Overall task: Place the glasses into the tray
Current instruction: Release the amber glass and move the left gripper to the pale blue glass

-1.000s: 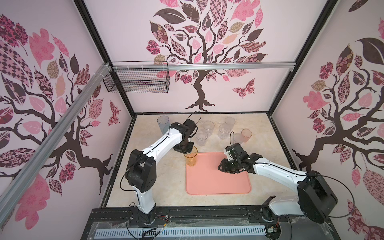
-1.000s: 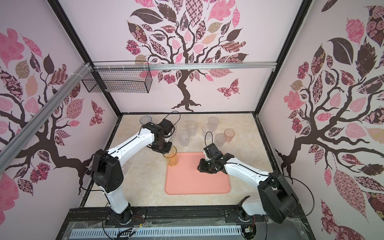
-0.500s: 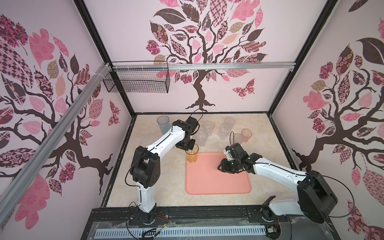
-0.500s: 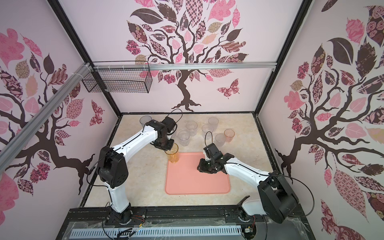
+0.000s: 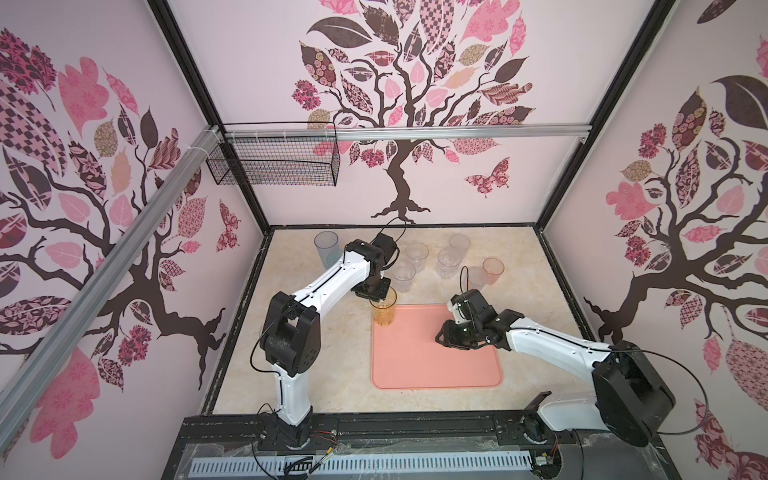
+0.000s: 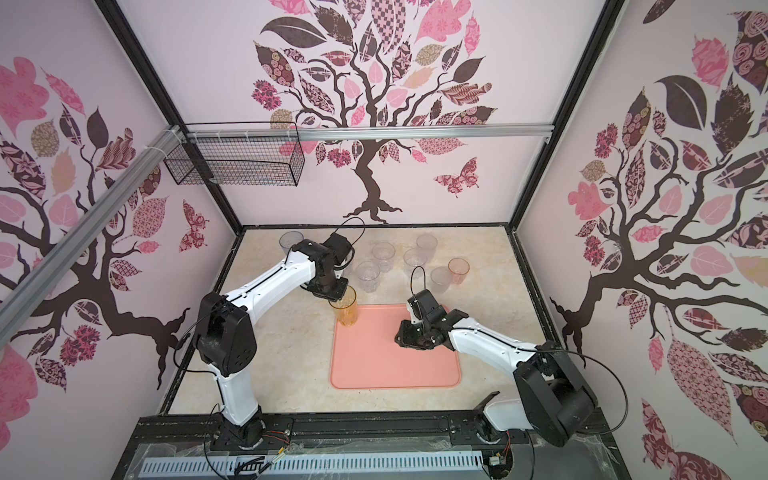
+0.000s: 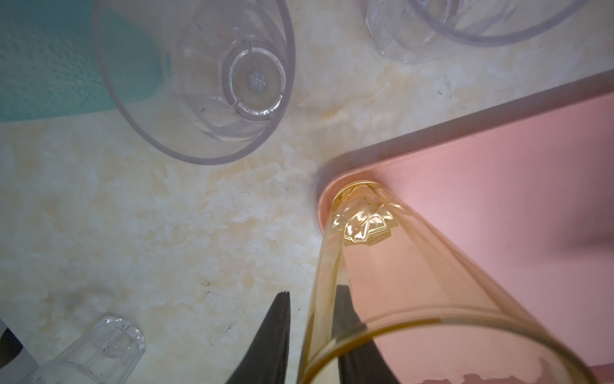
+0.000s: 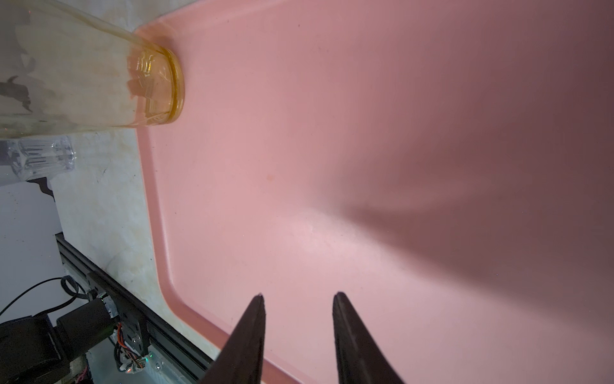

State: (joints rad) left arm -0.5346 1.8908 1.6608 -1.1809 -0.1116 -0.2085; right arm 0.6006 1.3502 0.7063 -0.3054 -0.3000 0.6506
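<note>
L gripper point(image 7: 314, 291) astride amber glass point(image 7: 365, 226) wall, released; inner jaw seen thru glass; R gripper point(image 8: 299, 294) parted, empty, over tray point(image 8: 365, 166).

The left pincer point(image 7: 313, 291) shows in its wrist view only; from above, its own wrist covers it over the tray's point(image 5: 415, 365) far left corner. The amber glass point(image 7: 382, 266) standing there runs off that wrist picture's edge, one finger point(image 7: 347, 309) visible only through its wall. Beyond the tray, a teal glass point(image 7: 50, 66) is a cropped blur.
</note>
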